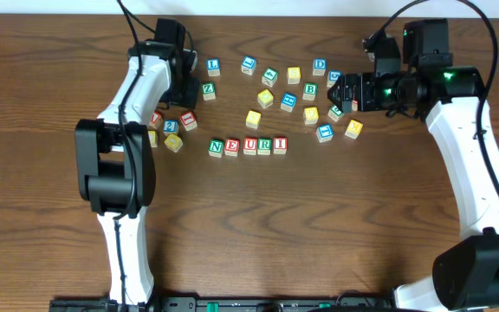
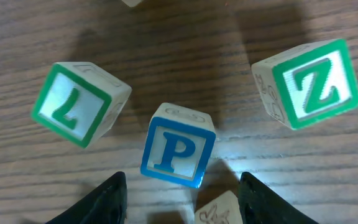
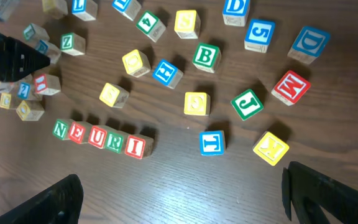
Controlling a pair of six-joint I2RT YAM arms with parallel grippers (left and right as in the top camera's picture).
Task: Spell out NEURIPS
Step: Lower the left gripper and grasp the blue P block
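Left claw (image 2: 184, 177) hangs about half open above the counter (image 2: 185, 56) with nothing in its grip. The blue P cube (image 2: 178, 152) stands between its two dark fingers (image 2: 107, 199), with a gap showing on either side.

The step in hand, as I judge it, is fetching the P. The row (image 1: 249, 146) near the middle of the counter reads N, E, U, R, I, and the spot past the I is bare. The next move calls for settling the fingers lower beside the cube's flanks and closing squarely. The cube then has to be lifted, carried to the row's end and set down touching the I, letter up. An S would follow, but I cannot read one on any cube; one of the scattered yellow cubes (image 1: 266, 97) might carry it.

A pale cube (image 2: 219, 211) lies inside the jaws just beside the P's near corner and could be pinched along with it, or twist the grasp. The green L cube (image 2: 76, 102) and the Z cube (image 2: 312, 84) sit near on either side, apart from the P.

The right claw (image 3: 180, 177) is spread wide and empty over the loose cubes at the other side, well apart from the left.
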